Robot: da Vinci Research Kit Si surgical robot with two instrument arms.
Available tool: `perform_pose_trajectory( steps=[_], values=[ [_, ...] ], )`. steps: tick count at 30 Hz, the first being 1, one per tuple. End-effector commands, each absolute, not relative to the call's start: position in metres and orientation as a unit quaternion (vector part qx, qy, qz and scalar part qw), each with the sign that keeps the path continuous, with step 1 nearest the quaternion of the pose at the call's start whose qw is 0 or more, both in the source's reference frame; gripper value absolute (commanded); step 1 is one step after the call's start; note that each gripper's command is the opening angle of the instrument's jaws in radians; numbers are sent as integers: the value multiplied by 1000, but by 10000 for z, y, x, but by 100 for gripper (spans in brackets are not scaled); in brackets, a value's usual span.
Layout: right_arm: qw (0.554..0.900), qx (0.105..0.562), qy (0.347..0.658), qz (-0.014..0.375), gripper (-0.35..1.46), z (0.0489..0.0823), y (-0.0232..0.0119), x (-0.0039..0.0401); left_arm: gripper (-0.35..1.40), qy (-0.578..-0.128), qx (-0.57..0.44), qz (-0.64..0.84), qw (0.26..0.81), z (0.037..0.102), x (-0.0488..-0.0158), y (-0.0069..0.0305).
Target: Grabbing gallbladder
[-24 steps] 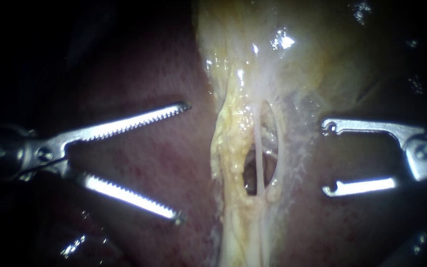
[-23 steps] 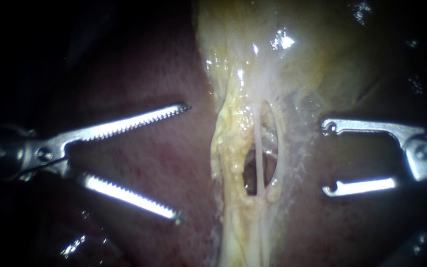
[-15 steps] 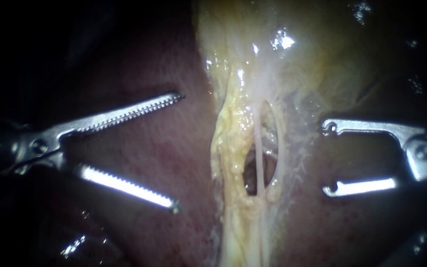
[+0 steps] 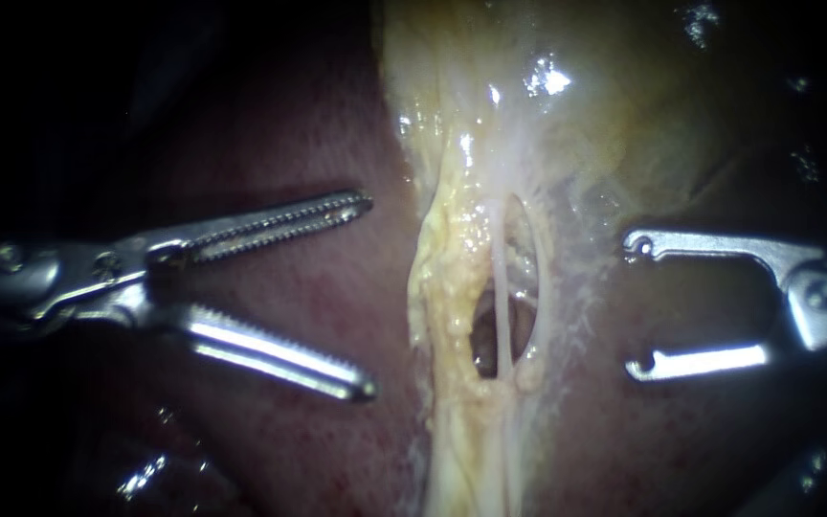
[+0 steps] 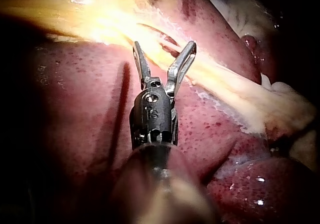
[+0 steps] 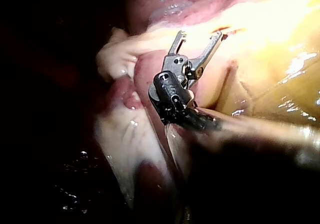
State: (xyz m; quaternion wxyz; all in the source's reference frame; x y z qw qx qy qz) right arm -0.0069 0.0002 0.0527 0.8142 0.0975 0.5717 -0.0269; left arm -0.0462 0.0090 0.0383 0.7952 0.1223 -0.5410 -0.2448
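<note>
The gallbladder widens out just above the thin tubes, pale yellow, wet and glistening. Expect it to be soft, slippery and easy to tear. Take a broad bite of its loose wall above the tubes, never the tubes themselves. Your left instrument stands left of the tubes, jaws spread and gripping nothing. Your right instrument, right of the tubes, gapes empty too. Bare liver on either side of the tubes gives you room to approach.
</note>
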Motion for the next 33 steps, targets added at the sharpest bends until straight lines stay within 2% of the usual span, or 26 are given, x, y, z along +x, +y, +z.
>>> perform_pose_trajectory(
  steps=[1,5,11,22,30,33],
  values=[
    [814,98,572,-27,60,528,2,-69,64,-537,127,-251,795,386,-464,91],
    [814,99,571,-24,60,528,2,-69,56,-525,138,-267,796,396,-474,95],
    [814,99,571,-25,60,528,2,-70,53,-519,143,-279,795,405,-484,103],
    [814,99,571,-25,60,527,2,-70,42,-504,156,-296,797,425,-482,110],
    [814,101,571,-22,60,527,2,-71,24,-494,161,-304,798,440,-477,113],
    [814,101,571,-22,60,527,2,-71,12,-494,162,-307,797,442,-476,114]
  ],
)
